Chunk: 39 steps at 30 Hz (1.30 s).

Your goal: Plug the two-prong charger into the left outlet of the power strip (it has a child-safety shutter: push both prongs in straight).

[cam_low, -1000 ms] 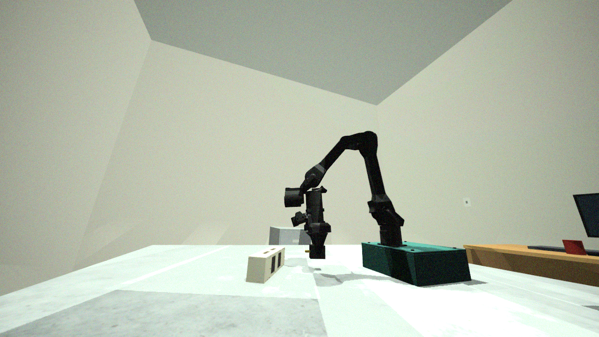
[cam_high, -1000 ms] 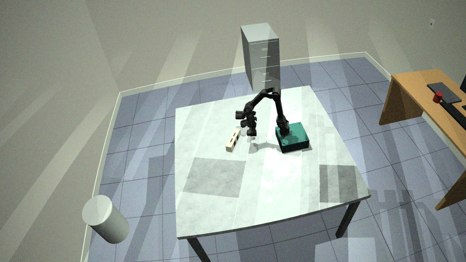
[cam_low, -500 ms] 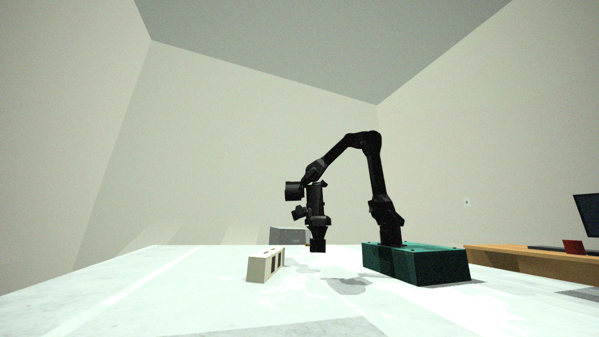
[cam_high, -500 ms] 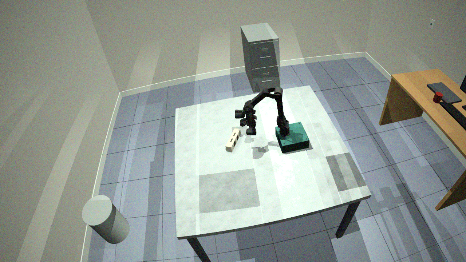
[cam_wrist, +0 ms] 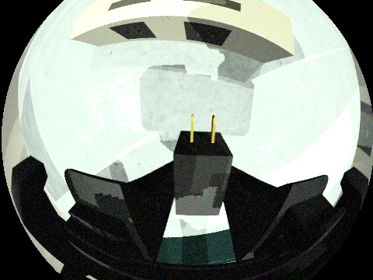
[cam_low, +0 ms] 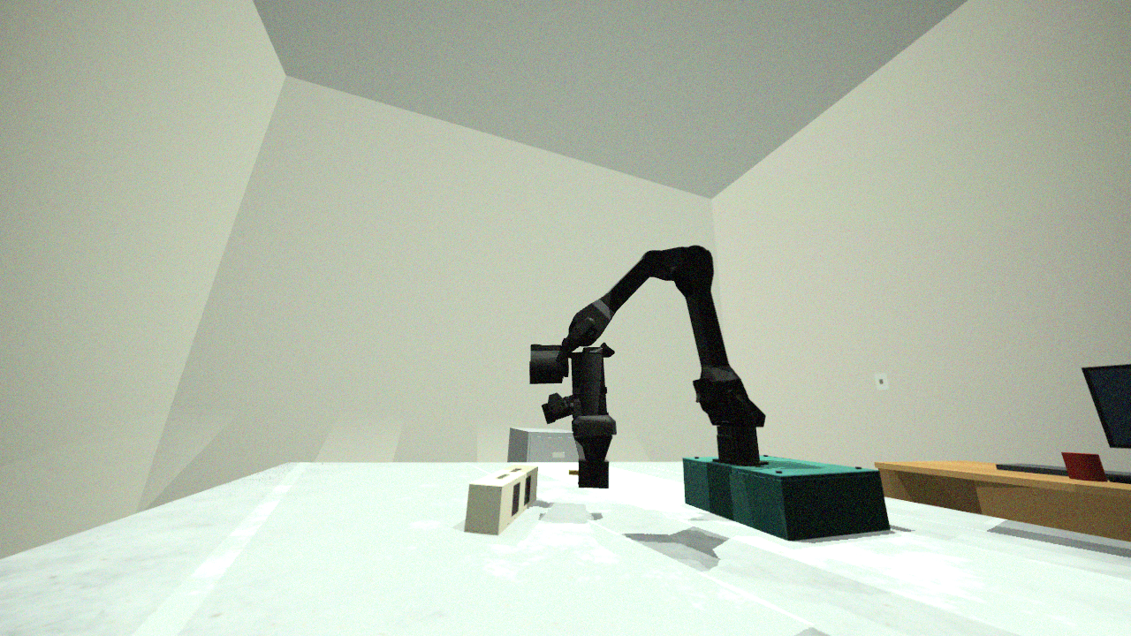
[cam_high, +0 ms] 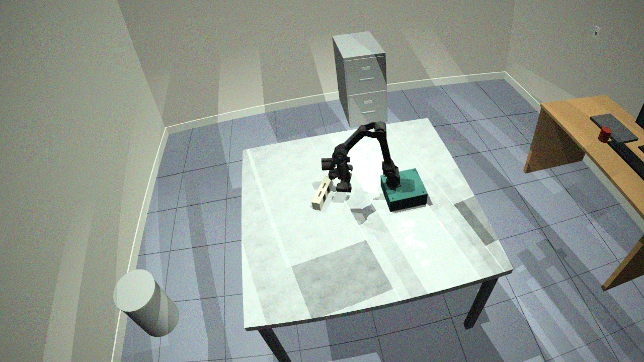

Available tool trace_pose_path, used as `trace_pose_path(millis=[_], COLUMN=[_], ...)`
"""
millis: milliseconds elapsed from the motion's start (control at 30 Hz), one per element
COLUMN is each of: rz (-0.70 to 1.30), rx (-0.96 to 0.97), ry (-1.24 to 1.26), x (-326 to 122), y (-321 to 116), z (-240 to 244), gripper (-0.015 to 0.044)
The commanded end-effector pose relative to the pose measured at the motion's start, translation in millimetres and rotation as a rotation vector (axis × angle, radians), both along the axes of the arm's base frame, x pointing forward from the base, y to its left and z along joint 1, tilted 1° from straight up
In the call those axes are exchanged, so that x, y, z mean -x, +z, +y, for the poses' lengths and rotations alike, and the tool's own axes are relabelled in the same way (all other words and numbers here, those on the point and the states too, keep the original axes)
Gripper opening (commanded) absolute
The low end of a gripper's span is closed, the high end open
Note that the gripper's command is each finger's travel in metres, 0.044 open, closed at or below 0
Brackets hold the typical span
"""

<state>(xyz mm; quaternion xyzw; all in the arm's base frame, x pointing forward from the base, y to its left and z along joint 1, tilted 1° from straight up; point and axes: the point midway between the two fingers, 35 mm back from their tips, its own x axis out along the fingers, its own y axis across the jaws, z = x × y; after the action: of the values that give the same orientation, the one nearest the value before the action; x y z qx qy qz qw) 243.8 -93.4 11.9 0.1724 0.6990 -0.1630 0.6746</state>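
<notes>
Teal covers the box point(cam_high: 413, 179) point(cam_low: 837, 506) point(cam_wrist: 218, 246) under the arm point(cam_high: 384, 146) point(cam_low: 706, 328), and in the top view it stands on a pale, mottled tabletop point(cam_high: 274, 288) point(cam_low: 331, 569) point(cam_wrist: 113, 93). A cream power strip point(cam_high: 317, 198) point(cam_low: 483, 508) point(cam_wrist: 169, 29) lies near the black gripper point(cam_high: 343, 188) point(cam_low: 593, 473) point(cam_wrist: 202, 188). Behind the table, a grey filing cabinet point(cam_high: 365, 81) point(cam_low: 539, 444) carries small plates on its drawers, too small to read. A red cup point(cam_high: 605, 134) point(cam_low: 1082, 466) stands on the wooden desk point(cam_high: 571, 107) point(cam_low: 933, 478).

In the exterior view, the gripper points downward, its lower end raised above the tabletop. A bit of gold sticks out from it toward the strip, with a gap between. The strip has slots on top and dark outlets along the side facing the gripper.

In the wrist view, the gripper is clamped on the black two-prong charger point(cam_wrist: 202, 179), one finger on either side of its body. Two gold prongs point(cam_wrist: 192, 128) extend toward the strip, apart from it and outside the outlets. Two dark outlet faces point(cam_wrist: 133, 30) point(cam_wrist: 207, 33) show on the strip's near side; their small markings are too fine to make out.
</notes>
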Motion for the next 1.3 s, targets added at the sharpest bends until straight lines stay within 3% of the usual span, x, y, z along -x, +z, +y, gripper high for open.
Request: trace_pose_path(millis=[0,800,1267], rz=[-0.01,-0.013,-0.014], rx=[-0.001,-0.01,-0.01], ry=[-0.02,-0.128,-0.134], x=[-8.4,-43.3,-55.3], y=[-1.4,-22.9,-22.8], z=[4.7,49.1,44.5], gripper=[0.0,0.0,0.0])
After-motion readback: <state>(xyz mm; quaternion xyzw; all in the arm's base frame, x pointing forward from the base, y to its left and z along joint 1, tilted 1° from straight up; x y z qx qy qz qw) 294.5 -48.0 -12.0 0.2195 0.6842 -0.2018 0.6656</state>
